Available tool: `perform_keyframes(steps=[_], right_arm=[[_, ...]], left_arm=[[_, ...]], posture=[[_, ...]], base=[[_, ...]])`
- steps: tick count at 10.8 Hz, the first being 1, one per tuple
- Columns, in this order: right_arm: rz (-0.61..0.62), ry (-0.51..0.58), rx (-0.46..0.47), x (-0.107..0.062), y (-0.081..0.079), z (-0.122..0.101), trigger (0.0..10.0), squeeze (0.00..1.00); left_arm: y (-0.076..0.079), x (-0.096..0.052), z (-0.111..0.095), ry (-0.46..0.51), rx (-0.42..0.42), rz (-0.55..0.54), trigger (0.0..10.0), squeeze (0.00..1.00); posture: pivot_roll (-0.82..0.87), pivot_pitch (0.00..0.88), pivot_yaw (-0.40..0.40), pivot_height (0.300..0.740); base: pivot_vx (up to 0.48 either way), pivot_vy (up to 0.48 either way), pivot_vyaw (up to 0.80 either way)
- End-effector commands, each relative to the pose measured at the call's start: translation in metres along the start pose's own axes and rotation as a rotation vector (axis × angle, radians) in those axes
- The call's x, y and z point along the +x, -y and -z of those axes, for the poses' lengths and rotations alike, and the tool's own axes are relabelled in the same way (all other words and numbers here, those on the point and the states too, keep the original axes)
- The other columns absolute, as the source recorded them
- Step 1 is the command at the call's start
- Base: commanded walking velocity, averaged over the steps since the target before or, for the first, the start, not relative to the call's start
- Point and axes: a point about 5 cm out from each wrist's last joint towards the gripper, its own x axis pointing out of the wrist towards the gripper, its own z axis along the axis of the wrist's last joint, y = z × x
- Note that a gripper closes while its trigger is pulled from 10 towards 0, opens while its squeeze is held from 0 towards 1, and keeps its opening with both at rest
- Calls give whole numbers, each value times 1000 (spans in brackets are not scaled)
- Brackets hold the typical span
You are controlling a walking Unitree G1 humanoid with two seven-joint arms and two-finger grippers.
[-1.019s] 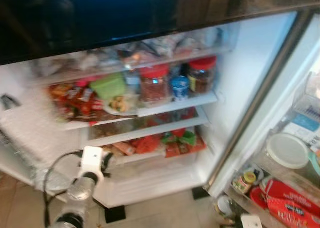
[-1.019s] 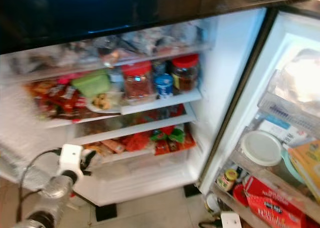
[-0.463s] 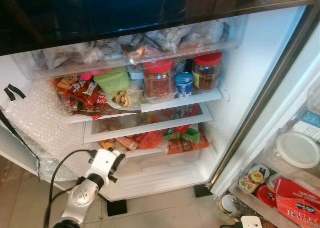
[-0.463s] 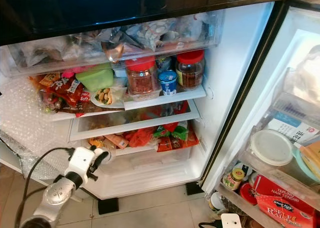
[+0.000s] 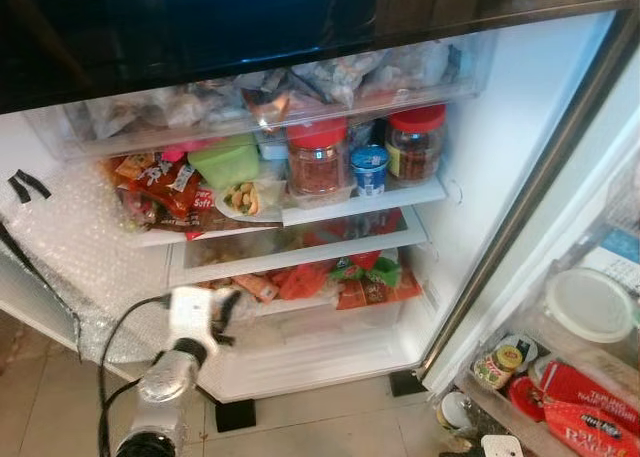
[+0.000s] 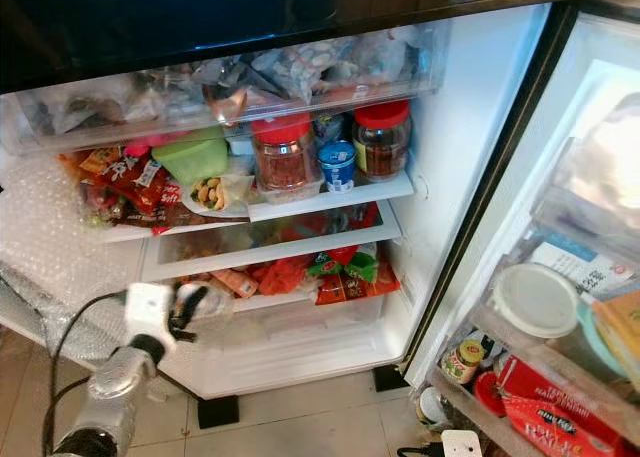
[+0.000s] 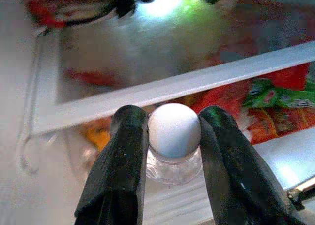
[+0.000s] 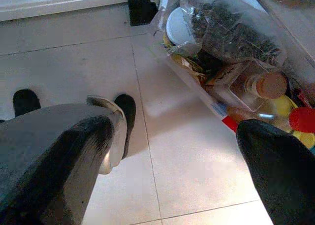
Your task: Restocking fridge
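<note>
At lower fridge shelf (image 5: 300, 257): left gripper (image 7: 170, 136) pinching small clear bottle (image 7: 173, 151) by white cap, fingers (image 7: 125, 151) tight either side. Bottle in front of shelf edge, not yet set down. Right gripper (image 8: 172, 151) idle low over floor tiles (image 8: 187, 156), fingers spread wide, holding nothing. Shelves already crowded: jars (image 5: 318, 157), snack packets (image 5: 350, 282). Judgement: placement mid-way; bottle needs free spot, then release.
</note>
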Motion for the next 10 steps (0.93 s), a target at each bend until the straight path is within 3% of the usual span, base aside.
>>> perform_keyframes(steps=[1,6,10], right_arm=[[-11,-24,4,-1,-1,6,10000,0],[95,33,-40,-2,7,1,10000,0],[174,59,-220,-1,11,-6,10000,0]], left_arm=[[-6,-3,4,-20,-48,-32,10000,0],[-4,1,-1,-13,-74,-3,10000,0],[-4,4,-5,-4,-58,14,10000,0]], posture=[[-14,105,93,740],[-12,118,95,740],[-8,115,102,740]], base=[[0,0,0],[0,0,0],[0,0,0]])
